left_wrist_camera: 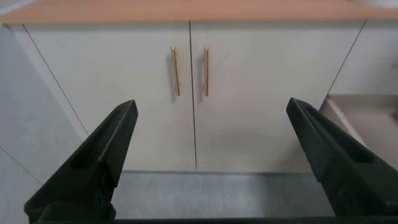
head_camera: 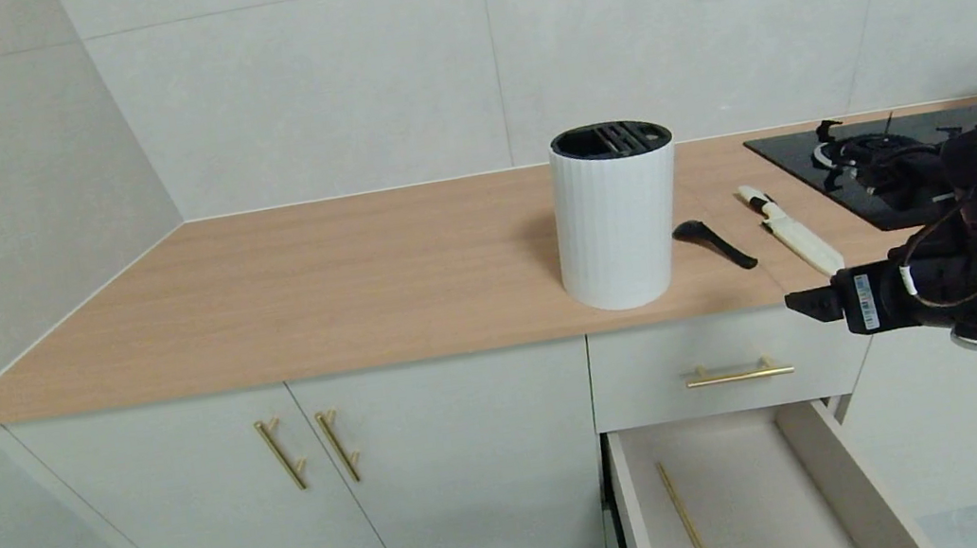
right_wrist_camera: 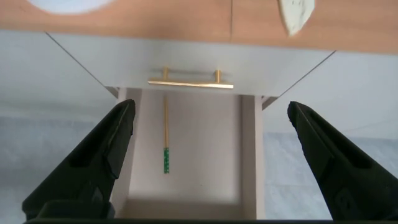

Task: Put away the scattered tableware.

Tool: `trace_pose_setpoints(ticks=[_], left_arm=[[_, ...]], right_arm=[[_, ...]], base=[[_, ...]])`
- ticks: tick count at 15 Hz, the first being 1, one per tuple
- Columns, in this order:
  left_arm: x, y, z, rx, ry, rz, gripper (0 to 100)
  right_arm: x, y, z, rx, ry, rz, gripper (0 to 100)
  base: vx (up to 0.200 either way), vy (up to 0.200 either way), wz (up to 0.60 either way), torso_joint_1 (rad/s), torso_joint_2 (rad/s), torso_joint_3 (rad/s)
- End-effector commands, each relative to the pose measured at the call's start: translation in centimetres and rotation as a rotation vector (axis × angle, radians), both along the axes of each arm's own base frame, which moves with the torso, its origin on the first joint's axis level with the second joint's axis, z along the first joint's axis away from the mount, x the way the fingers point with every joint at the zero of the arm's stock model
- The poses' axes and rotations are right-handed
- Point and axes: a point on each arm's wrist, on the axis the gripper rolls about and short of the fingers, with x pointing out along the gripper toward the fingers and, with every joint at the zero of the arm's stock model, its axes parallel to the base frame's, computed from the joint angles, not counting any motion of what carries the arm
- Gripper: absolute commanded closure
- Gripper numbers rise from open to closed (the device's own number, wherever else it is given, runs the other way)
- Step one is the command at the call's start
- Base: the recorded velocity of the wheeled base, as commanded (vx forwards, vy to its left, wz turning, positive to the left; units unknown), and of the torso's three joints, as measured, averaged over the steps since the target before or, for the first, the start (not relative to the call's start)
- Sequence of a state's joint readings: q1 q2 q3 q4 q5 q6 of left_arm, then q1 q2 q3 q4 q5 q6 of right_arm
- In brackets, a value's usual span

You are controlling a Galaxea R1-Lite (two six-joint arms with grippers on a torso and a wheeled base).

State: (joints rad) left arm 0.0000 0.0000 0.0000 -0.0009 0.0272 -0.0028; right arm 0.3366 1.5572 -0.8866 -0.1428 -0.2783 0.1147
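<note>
I've got the right gripper point(right_wrist_camera: 208, 163) released, jaws spread wide, hanging in front of the open drawer point(head_camera: 837, 473) at the bottom right of the head view. Looking through it, the chopsticks point(right_wrist_camera: 165, 140) with the green end lie flat on the drawer floor, along its length, below the gold drawer handle point(right_wrist_camera: 190, 83). Left gripper point(left_wrist_camera: 211, 163) is released too, jaws well apart, facing the two cabinet doors point(left_wrist_camera: 261, 93) with their upright gold handles point(left_wrist_camera: 175, 70).

Up on the worktop point(head_camera: 309, 290), right of centre in the head view, the white ribbed holder point(head_camera: 621, 231) stands upright, its black slotted top showing. Just to its right lies the black spoon point(head_camera: 714, 244), bowl nearest the holder, not touching it. Further right, near the spoon but apart from it, the pale-handled knife point(head_camera: 792, 241) lies flat, reaching toward the worktop's front edge. The black hob point(head_camera: 854, 156) sits at the far right.
</note>
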Motion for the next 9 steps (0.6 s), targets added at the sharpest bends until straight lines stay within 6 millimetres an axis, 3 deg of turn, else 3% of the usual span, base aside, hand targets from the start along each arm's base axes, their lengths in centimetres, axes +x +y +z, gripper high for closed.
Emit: trace_pose_setpoints(ticks=[1,3,6,9], left_arm=[[0.0,0.0,0.0,0.000,0.001,0.000,0],[0.0,0.0,0.0,0.000,0.001,0.000,0],[0.0,0.0,0.0,0.000,0.001,0.000,0],[0.0,0.0,0.0,0.000,0.001,0.000,0]], right_arm=[[0.5,-0.3,-0.2,0.001,-0.004,-0.015,0],[2.2,-1.2,-0.4,-0.012,-0.047,-0.043,0],[8.6,-1.2,-0.3,-0.019,-0.186,0.020,0],[14.2,-0.8,-1.2,-0.015,-0.215,0.111,0]], base=[[0.000,0.000,0.00,0.071,-0.17,-0.090],[0.000,0.000,0.00,0.036,-0.07,-0.041],[0.000,0.000,0.00,0.000,0.00,0.000],[0.000,0.000,0.00,0.000,0.00,0.000]])
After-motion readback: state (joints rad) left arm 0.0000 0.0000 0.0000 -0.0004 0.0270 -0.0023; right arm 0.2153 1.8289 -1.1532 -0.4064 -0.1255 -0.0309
